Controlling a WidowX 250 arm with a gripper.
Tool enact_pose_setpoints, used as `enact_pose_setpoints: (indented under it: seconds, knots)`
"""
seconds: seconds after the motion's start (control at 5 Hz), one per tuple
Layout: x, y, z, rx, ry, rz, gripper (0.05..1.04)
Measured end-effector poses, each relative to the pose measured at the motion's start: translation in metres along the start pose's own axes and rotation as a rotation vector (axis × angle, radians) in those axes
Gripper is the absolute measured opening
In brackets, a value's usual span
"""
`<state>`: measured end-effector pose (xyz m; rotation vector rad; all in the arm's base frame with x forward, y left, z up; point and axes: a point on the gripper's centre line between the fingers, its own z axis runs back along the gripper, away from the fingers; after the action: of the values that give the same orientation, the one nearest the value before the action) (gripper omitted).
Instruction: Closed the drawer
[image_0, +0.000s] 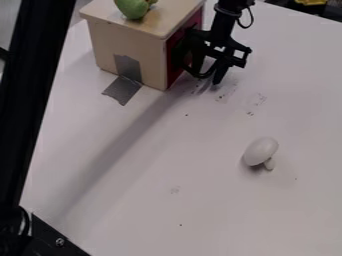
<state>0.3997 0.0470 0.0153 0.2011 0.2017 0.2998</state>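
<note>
The black gripper (208, 76) hangs low at the right side of the wooden box (130, 50), close against its red front. Its two fingers stand apart, tips down near the table, with nothing seen between them. The red drawer front (175, 71) looks about flush with the box's edges, though the gripper covers much of it. Any handle is hidden behind the gripper, and whether the two touch is unclear.
A green toy fruit (133, 7) lies on top of the box. Grey tape (123, 90) joins the box to the white table (133, 200). A white toy mushroom (260, 151) lies at right. A black bar (30, 85) crosses the left side.
</note>
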Motion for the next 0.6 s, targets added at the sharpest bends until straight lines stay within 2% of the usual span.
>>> enact_pose_setpoints:
  seconds: [0.2, 0.4, 0.6]
  knots:
    - [0.005, 0.000, 0.007, 0.012, -0.027, -0.025, 0.953]
    - [0.006, -0.010, 0.025, 0.009, -0.084, -0.075, 0.995]
    - [0.010, -0.026, 0.072, -0.055, -0.206, -0.128, 0.996]
